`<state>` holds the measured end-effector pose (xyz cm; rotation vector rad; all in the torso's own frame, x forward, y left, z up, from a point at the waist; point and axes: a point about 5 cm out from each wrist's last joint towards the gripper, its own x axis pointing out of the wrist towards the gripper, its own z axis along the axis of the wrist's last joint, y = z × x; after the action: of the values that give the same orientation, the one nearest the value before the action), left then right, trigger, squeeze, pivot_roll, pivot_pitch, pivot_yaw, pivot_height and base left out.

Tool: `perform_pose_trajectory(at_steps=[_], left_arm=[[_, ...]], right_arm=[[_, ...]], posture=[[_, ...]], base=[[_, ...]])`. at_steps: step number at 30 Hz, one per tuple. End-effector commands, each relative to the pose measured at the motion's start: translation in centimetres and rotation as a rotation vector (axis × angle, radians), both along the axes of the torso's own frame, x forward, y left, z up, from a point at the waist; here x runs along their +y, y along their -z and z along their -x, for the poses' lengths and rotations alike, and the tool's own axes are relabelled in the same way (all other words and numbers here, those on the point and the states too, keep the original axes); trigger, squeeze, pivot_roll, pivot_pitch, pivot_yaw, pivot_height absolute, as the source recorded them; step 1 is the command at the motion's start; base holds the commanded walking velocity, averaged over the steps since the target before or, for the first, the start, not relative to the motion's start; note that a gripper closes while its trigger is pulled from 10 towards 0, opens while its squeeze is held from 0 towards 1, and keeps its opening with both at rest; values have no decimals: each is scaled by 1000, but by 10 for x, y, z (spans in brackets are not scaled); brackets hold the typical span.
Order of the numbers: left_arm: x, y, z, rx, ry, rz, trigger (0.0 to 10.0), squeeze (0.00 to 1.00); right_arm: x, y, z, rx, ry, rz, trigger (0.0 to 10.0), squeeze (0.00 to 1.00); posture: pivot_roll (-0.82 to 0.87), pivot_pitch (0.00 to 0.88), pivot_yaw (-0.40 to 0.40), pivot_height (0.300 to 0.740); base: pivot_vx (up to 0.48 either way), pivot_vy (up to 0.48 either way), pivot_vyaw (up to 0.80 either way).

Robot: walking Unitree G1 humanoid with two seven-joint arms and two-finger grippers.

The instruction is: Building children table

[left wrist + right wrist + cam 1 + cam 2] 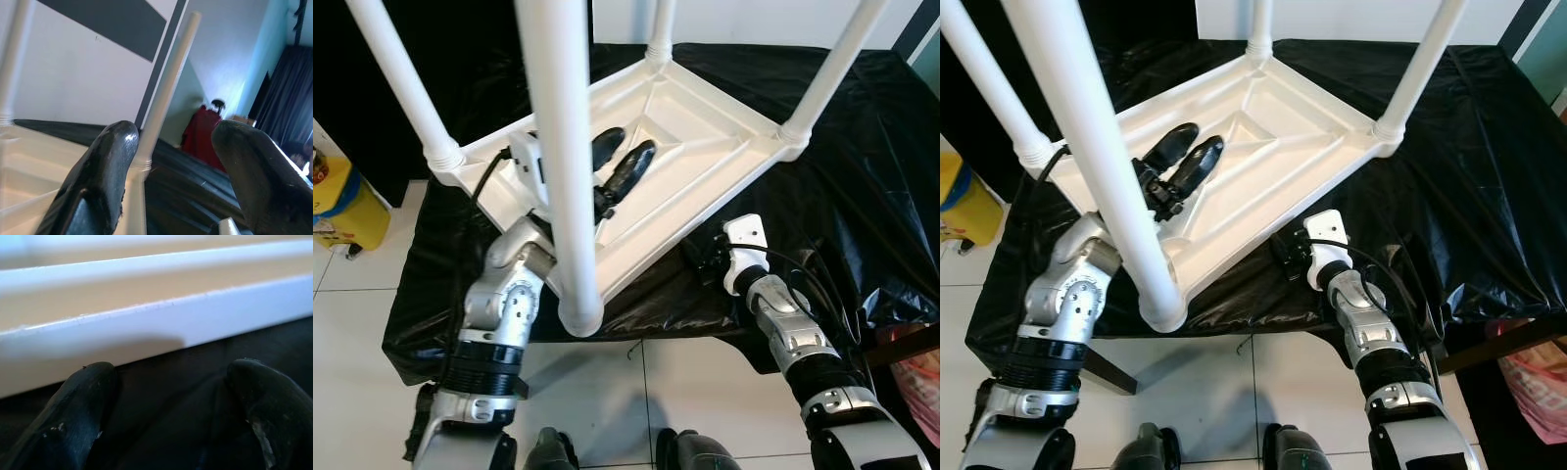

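Left pincer [1180, 157] moves open inside the upturned white table [1273, 147]; right pincer [166, 411], apparently open, sits under its rim.

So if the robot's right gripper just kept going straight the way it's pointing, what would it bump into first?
Most likely the white rim of the upside-down table. The right gripper is open, low over the black cloth, and that rim lies right across its path. How near it is I cannot tell.
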<state>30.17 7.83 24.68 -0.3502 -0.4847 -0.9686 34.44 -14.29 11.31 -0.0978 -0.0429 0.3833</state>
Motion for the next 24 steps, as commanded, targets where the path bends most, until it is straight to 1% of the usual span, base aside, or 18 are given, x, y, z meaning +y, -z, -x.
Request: perform_pose_trajectory(at_steps=[1, 2, 3, 4, 7, 8, 10, 13, 14, 15, 16, 20, 21, 23, 24], left_arm=[[-27, 3, 10, 12, 67, -6, 10000, 0], [-33, 2, 12, 14, 67, 4, 10000, 0], [-43, 1, 12, 22, 68, 19, 10000, 0], [-43, 1, 12, 22, 68, 19, 10000, 0], [-65, -2, 17, 59, 89, 41, 10000, 0], [-65, -2, 17, 59, 89, 41, 10000, 0], [-75, -3, 20, 63, 102, 29, 10000, 0], [-80, -3, 21, 64, 108, 26, 10000, 0], [-93, -3, 24, 71, 125, 20, 10000, 0], [-93, -3, 24, 71, 125, 20, 10000, 0], [-99, -3, 25, 74, 132, 17, 10000, 0], [-103, -4, 27, 65, 125, 12, 10000, 0], [-100, -4, 25, 63, 112, 7, 10000, 0], [-88, -1, 18, 69, 71, -10, 10000, 0], [-88, -1, 18, 69, 71, -10, 10000, 0]], right_arm=[[10, 3, -1, 8, -35, -27, 10000, 0], [10, 3, -2, 4, -32, -36, 10000, 0], [13, 3, -3, 0, -28, -41, 10000, 0], [13, 3, -3, 0, -28, -41, 10000, 0], [22, 6, -4, -1, -33, -62, 10000, 0], [22, 6, -4, -1, -33, -62, 10000, 0], [31, 8, -3, -7, -44, -79, 10000, 0], [36, 9, -3, -4, -48, -91, 10000, 0], [44, 11, -3, 5, -29, -114, 10000, 0], [44, 11, -3, 5, -29, -114, 10000, 0], [46, 12, -3, 8, -12, -128, 10000, 0], [45, 11, -5, 0, 29, -141, 10000, 0], [41, 10, -6, -6, 50, -147, 10000, 0], [29, 8, -8, -22, 97, -145, 10000, 0], [29, 8, -8, -22, 97, -145, 10000, 0]], posture=[[5, 225, -33, 740], [5, 225, -33, 740], [7, 228, -30, 740], [7, 228, -30, 740], [10, 236, -27, 740], [10, 236, -27, 740], [10, 240, -22, 740], [9, 243, -18, 740], [11, 245, -10, 740], [11, 245, -10, 740], [11, 245, -10, 740], [8, 248, -2, 740], [7, 245, -2, 740], [8, 244, -3, 740], [8, 244, -3, 740]], base=[[0, 0, 0], [0, 0, 0], [0, 0, 0], [0, 0, 0], [0, 0, 0], [0, 0, 0], [0, 0, 0], [0, 0, 0], [0, 0, 0], [0, 0, 0], [0, 0, 0], [0, 0, 0], [0, 0, 0], [0, 0, 0], [0, 0, 0]])
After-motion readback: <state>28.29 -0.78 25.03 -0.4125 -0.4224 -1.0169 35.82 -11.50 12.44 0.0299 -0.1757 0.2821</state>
